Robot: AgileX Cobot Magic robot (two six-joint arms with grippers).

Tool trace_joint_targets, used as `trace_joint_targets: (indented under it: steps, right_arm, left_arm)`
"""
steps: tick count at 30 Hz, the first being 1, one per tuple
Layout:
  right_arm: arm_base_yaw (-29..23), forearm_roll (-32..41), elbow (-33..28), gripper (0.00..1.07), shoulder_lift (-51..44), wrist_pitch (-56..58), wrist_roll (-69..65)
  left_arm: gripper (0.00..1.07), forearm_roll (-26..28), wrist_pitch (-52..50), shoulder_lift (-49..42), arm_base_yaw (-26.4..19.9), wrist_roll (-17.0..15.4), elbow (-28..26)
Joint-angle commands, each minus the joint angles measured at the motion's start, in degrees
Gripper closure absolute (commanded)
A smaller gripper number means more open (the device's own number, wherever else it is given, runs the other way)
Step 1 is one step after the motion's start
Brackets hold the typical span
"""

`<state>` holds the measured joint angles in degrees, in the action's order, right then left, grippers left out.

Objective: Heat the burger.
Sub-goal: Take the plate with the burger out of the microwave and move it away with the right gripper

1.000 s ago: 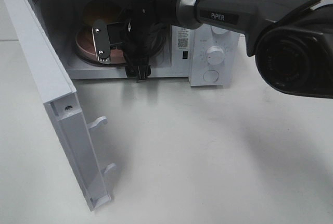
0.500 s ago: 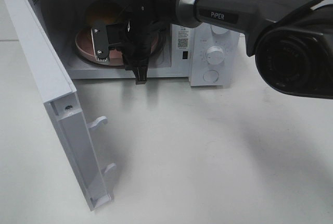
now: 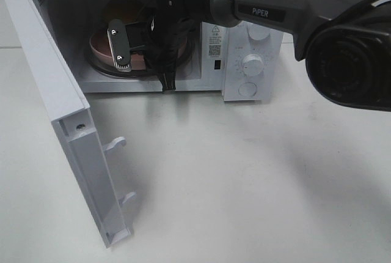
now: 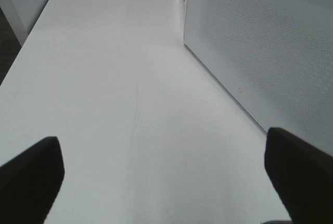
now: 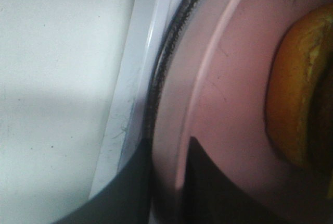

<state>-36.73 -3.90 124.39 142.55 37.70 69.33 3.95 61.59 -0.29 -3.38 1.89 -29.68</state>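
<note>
Your burger [image 5: 296,94] sits on the pink plate [image 5: 229,109] inside the microwave [image 3: 244,30], in the upper left of the exterior high frame, where only a sliver of golden bun [image 3: 122,11] shows above the plate's rim [image 3: 98,46] behind the arm. The right wrist view gives you what that camera hides: the bun's orange-brown edge at the right side of the frame, resting on the plate, and the plate's rim running between the two dark fingers [image 5: 130,187] of the right gripper [image 5: 169,182], which are closed in on that rim, one finger on either side of it. From above you see that gripper [image 3: 131,46] reaching into the cavity from the right, its silver finger lying across the plate. The microwave door [image 3: 55,104] stands swung wide open down the left of the exterior frame, and the dial [image 3: 252,64] sits on the control panel right of the cavity. The left gripper [image 4: 166,182] appears only in its own wrist view, jaws spread wide at the bottom corners, holding nothing, over the bare white table [image 4: 119,94] beside a perforated white panel [image 4: 260,52].
</note>
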Motion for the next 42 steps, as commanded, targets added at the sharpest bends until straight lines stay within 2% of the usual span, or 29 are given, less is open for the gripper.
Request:
trace_joint_targets:
  steps: [1,22,27,32,34,42]
  right_arm:
    - [-0.2,2.1,-3.3,1.07,-1.9,2.5,2.4]
    - [-2.7,-1.2,-14.0,1.07,-7.7,-3.0,5.1]
    - [-2.8,-1.8,-20.9,1.07,-11.8,-8.8,5.7]
    - [-2.8,-3.1,-23.9,1.07,-13.4,-10.4,6.8]
    - [-2.8,-3.2,-28.5,1.07,-16.0,-14.7,8.0]
    - [-2.8,-2.9,-36.3,1.07,-20.2,-21.4,10.7]
  left_arm:
    - [0.06,-0.2,-0.2,-0.5,0.0,-0.1,0.1]
    - [0.06,-0.2,-0.2,-0.5,0.0,-0.1,0.1]
    - [0.06,-0.2,-0.2,-0.5,0.0,-0.1,0.1]
    - [0.06,-0.2,-0.2,-0.5,0.0,-0.1,0.1]
    - [0.06,-0.2,-0.2,-0.5,0.0,-0.1,0.1]
    - [0.06,-0.2,-0.2,-0.5,0.0,-0.1,0.1]
